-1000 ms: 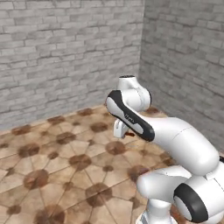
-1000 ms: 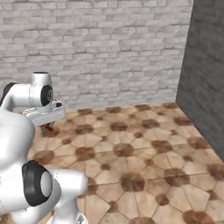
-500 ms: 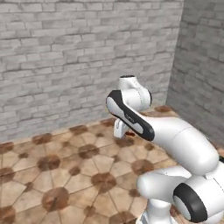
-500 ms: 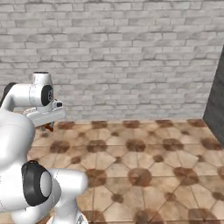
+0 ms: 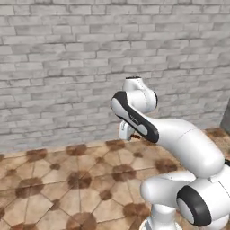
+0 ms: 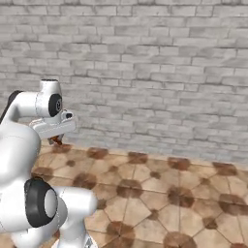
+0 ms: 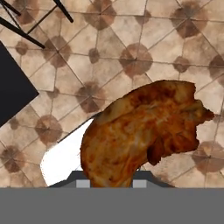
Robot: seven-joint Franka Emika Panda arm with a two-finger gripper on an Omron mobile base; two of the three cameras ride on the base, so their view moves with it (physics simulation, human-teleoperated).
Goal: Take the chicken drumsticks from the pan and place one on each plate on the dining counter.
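Orange-brown chicken drumstick (image 7: 140, 131), held aloft, above tiled floor

no readable text, label, brand, number or sign appears on anything in these views.

You see an orange-brown, dark-mottled drumstick (image 7: 140, 131); tan floor tiles (image 6: 160, 193) with brown rosettes; a grey brick wall (image 5: 67, 67).

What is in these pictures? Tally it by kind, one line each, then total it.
drumstick: 1
gripper: 1
brick wall: 1
tiled floor: 1
Total: 4
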